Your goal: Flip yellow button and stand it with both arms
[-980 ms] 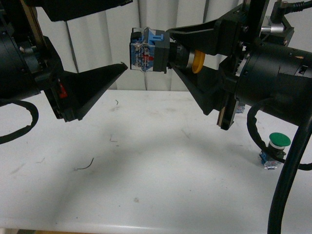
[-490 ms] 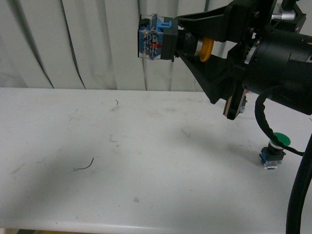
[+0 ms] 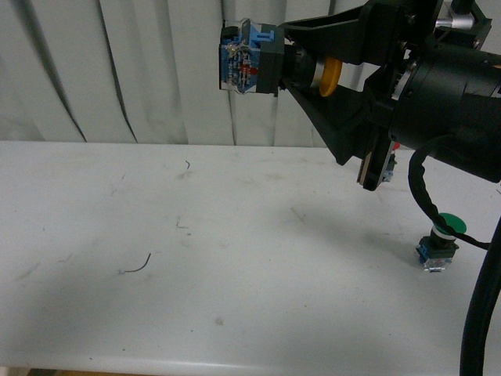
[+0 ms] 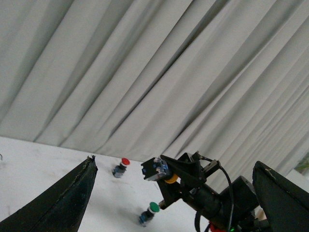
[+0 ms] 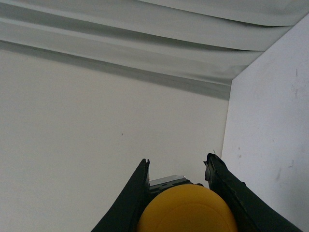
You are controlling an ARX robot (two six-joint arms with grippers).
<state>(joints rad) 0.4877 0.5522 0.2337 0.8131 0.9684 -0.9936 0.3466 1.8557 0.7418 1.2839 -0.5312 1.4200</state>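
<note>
My right gripper (image 3: pixel 283 63) is shut on the yellow button (image 3: pixel 329 76) and holds it high above the white table (image 3: pixel 235 258). The button lies sideways, its blue contact block (image 3: pixel 239 66) pointing left past the fingertips. In the right wrist view the yellow cap (image 5: pixel 186 210) fills the gap between the black fingers (image 5: pixel 130 203) of the gripper (image 5: pixel 177 160). My left arm is out of the front view. Its gripper (image 4: pixel 175 163) is wide open and empty, far from the held button (image 4: pixel 169 179), which shows beyond it in the right arm's jaws.
A green-capped button (image 3: pixel 442 239) stands on the table at the right, under the right arm's cable; it also shows in the left wrist view (image 4: pixel 149 212). A red-capped button (image 4: pixel 120 166) stands farther off. A grey curtain (image 3: pixel 117 70) hangs behind the table.
The left gripper, close to the button's blue block a second ago, has left the front view. The right gripper has lifted the button a little higher and now holds still.
</note>
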